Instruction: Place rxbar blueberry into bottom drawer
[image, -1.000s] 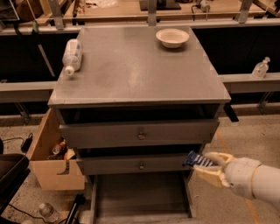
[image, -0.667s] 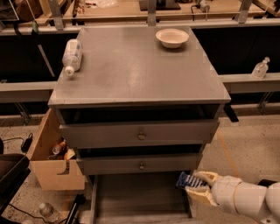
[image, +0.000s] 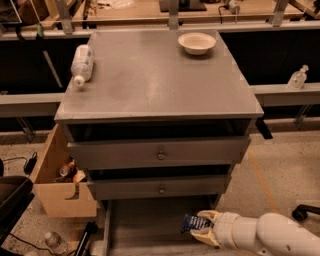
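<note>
Low over drawer (image: 145, 226), fingers (image: 208, 215) round one rxbar (image: 192, 222)

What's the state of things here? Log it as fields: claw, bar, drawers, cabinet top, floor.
claw: low on the right, over the bottom drawer, shut on the snack bar
snack bar: dark blue wrapper, held in the claw, not yet released
bottom drawer: pulled out
upper drawers: two, round knobs
cabinet top: white bowl back right; clear bottle lying at left edge
floor: cardboard box left of cabinet
</note>
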